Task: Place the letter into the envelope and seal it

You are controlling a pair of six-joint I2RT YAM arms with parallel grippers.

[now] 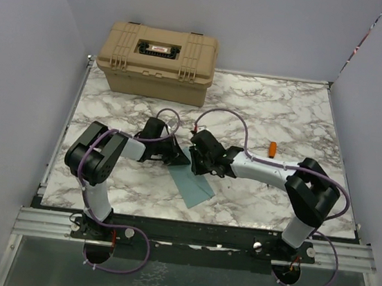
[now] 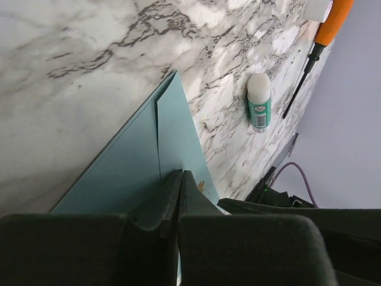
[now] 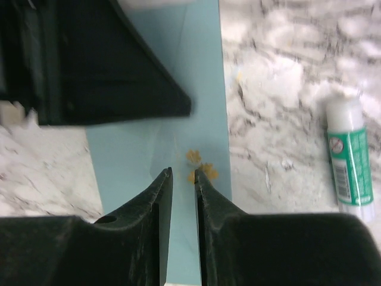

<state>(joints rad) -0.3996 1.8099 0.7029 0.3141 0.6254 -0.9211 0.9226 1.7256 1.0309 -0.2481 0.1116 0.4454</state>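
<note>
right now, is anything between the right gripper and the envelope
Nothing visible. The right gripper sits directly over the envelope, jaws slightly apart. The left gripper is shut at another part of it, and the glue stick lies off to the side.

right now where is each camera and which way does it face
top external: above and behind the bases, looking down at the table; both arms meet over the envelope.
left wrist: on the left arm, looking along the shut left end effector over the envelope toward a glue stick.
right wrist: looking down past the right end effector onto the envelope.
both wrist views share envelope and glue stick.
</note>
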